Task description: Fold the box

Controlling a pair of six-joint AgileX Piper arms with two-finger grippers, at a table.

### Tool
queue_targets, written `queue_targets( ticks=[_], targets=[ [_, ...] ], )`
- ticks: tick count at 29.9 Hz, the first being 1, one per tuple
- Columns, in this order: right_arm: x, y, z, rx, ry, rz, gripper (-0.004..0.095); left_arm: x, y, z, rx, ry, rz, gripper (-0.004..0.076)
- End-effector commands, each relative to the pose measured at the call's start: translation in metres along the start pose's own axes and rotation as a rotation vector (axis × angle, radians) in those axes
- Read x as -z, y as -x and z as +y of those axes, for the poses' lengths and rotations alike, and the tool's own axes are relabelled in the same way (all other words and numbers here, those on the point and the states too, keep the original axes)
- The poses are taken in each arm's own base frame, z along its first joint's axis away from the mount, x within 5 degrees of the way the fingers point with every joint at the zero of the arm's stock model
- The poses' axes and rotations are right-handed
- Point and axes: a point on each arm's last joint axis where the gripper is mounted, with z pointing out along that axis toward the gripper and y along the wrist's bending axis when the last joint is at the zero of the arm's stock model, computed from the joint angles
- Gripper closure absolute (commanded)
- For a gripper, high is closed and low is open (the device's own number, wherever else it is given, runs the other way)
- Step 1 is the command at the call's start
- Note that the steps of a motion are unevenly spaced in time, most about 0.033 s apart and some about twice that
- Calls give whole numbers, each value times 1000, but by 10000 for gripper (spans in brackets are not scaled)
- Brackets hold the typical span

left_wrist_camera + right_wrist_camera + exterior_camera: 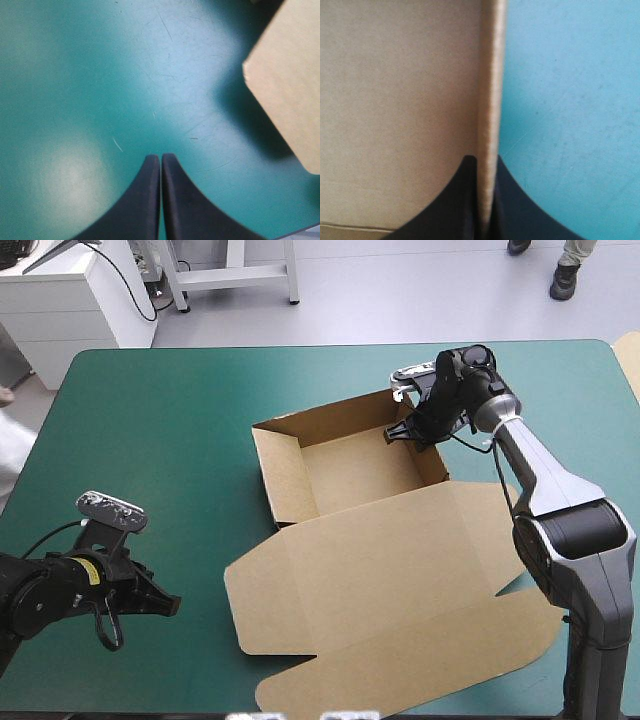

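Observation:
The brown box lies mid-table as an open tray with its walls up. Its lid is spread flat toward the front edge. My right gripper is at the tray's far right wall, one finger inside and one outside. In the right wrist view the wall's top edge runs straight into the right gripper, which is shut on it. My left gripper is well above the teal-green cover at the front left, apart from the lid. Up close the left gripper is shut and empty, with a lid flap corner ahead and to one side.
Bare teal-green cover stretches across the left half of the table and along the far edge. A pale sheet edge shows at the table's far right side. A white cabinet stands beyond the far left corner.

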Motion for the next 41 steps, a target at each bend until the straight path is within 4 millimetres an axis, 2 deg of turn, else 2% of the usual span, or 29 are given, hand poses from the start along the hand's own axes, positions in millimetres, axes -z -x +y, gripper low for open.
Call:
queue_targets(
  ticks=[1, 5, 10, 17, 22, 28, 35, 38, 41],
  targets=[
    [49, 7, -13, 22, -64, -120, 929, 8, 5, 0, 8, -4, -65, 731],
    [72, 11, -43, 3, -164, -185, 929, 8, 5, 0, 9, -4, -65, 731],
    [101, 1, -111, -125, -278, -243, 929, 8, 5, 0, 9, -4, -65, 731],
    [129, -43, -210, -350, -383, -257, 929, 8, 5, 0, 9, -4, -65, 731],
    [142, -76, -258, -460, -446, -255, 929, 8, 5, 0, 9, -4, -65, 731],
    [153, -103, -289, -491, -452, -263, 928, 8, 5, 0, 7, -4, -67, 731],
    [160, -120, -305, -521, -473, -258, 898, 8, 5, -1, 13, -15, -65, 731],
    [162, -125, -309, -534, -482, -261, 737, 8, 5, -2, 14, -20, -65, 731],
    [163, -126, -312, -540, -496, -267, 431, 8, 5, -2, 17, -26, -65, 731]
  ],
)
